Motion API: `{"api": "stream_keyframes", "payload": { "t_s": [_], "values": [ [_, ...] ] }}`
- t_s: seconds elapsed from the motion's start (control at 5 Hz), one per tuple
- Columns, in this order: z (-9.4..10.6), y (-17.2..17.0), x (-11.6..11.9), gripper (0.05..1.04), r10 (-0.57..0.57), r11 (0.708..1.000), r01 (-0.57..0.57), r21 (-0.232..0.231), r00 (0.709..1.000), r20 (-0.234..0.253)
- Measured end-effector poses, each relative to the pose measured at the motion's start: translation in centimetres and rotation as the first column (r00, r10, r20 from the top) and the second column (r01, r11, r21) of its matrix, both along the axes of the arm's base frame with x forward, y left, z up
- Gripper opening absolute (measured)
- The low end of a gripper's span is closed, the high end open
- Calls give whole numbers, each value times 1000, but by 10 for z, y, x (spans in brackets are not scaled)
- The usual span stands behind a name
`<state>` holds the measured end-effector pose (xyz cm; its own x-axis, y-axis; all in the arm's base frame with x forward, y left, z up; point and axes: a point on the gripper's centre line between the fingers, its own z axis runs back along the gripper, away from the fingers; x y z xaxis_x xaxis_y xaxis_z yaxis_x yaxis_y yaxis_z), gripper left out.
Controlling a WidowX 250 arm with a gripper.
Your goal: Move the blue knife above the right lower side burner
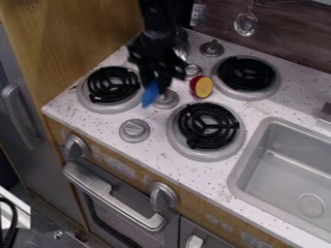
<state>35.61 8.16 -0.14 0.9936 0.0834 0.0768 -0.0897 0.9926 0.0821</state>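
White speckled stovetop (pixel 155 151), black plastic gripper (pixel 156 83) at blue plastic knife (pixel 150 94), upper-left of centre; can't tell from here if it's spread or pinching, so I'd confirm grip, lift clear of the halved fruit (pixel 201 87), then centre over the black-coil burner (pixel 205 127) mid-right.

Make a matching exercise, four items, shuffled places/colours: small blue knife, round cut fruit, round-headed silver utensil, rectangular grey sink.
1. Blue knife
2. Cut fruit
3. Silver utensil
4. Grey sink

A. Set into the speckled white counter
B. Hanging in front of the dark wood-look wall
C. At the lower end of the black gripper
D. Red outside, yellow inside

Pairs: 1-C, 2-D, 3-B, 4-A
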Motion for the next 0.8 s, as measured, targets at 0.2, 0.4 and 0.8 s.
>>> {"api": "stream_keyframes", "payload": {
  "t_s": [0.2, 0.4, 0.8],
  "values": [
    [-9, -33, -4, 392, -60, 998, 60, 4, 998, -13],
    [-34, -63, -9, 392, -121, 993, 121, -3, 990, -70],
    [-51, -77, 16, 444, -144, 989, 145, 3, 984, -104]
  ]
}}
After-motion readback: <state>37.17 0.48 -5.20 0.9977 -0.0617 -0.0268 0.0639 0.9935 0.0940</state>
